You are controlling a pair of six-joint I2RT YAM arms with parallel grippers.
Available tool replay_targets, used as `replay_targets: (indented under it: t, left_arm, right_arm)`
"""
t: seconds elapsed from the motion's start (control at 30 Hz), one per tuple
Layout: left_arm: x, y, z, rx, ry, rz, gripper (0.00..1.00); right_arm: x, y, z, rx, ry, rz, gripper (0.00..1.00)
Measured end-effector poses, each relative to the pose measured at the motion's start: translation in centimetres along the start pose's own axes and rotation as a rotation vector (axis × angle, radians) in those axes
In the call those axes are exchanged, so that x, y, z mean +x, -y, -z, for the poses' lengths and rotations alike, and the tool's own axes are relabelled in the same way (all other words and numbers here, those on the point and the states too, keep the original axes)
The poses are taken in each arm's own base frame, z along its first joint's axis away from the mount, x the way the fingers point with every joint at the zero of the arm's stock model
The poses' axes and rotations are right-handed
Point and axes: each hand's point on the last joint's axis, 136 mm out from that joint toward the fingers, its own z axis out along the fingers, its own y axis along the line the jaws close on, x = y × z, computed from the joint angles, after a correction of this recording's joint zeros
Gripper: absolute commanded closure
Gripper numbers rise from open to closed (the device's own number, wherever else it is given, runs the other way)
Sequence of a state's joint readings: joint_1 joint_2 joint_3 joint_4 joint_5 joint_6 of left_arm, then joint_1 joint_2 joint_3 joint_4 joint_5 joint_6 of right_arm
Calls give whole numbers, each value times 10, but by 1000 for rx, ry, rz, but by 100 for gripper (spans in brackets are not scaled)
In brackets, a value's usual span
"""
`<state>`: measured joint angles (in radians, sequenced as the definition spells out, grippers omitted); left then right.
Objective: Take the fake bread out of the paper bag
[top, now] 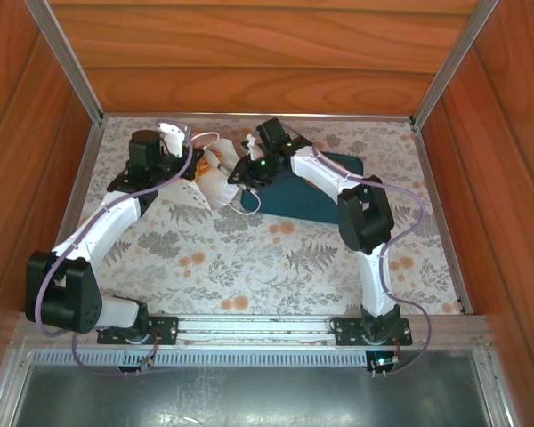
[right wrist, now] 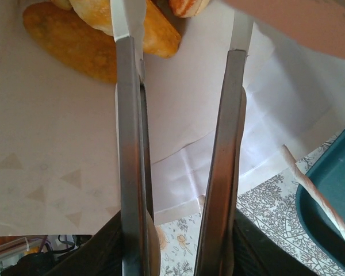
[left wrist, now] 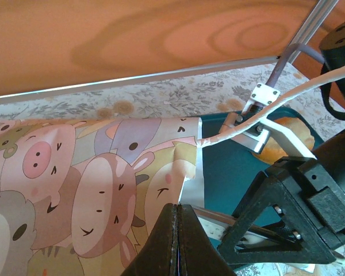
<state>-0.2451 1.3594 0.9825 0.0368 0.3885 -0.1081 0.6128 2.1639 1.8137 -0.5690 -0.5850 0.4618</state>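
The paper bag (top: 215, 174) lies on its side at the back of the table, its mouth facing right. The left wrist view shows the bag's cartoon-animal side (left wrist: 92, 172). My left gripper (left wrist: 177, 210) is shut on the bag's edge and sits at the bag's mouth. My right gripper (top: 238, 171) holds metal tongs and reaches into the bag's mouth. The tongs (right wrist: 129, 115) run over the white inner paper (right wrist: 57, 144) toward golden-brown fake bread (right wrist: 63, 43) deep inside. Nothing is held between the tongs' arms. Another bread piece (left wrist: 283, 138) lies on the teal tray.
The teal tray (top: 329, 191) lies just right of the bag, under my right arm, its rim (right wrist: 333, 190) close by. The bag's loop handle (right wrist: 316, 192) trails on the flowered cloth. Wooden walls enclose the table on the back and both sides.
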Motion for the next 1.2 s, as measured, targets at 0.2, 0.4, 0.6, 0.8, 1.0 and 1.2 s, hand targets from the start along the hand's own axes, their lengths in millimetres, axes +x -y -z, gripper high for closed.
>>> replay_targets:
  t: [0.2,0.4,0.6,0.8,1.0,1.2]
  left_arm:
    - [0,0,0,-1,0,0,100]
    - [-1,-3,0,-19,3,-2,100]
    - [-3,-7,0,-46,13,-15,100]
    - [-7,-14,1,-97,26,-63,100]
    - [-12,-19,4,-177,36,-178,100]
    - [-15,-19,6,-257,32,-312,100]
  right_arm:
    - [-4,-2,0,8,1,16,71]
    - [-3,4,1,36,4,18,84]
    - [3,2,9,53,13,19,90]
    - [13,-11,31,49,35,13,92]
    - [21,-26,52,38,63,-3,92]
    - [26,-36,68,30,88,-21,94]
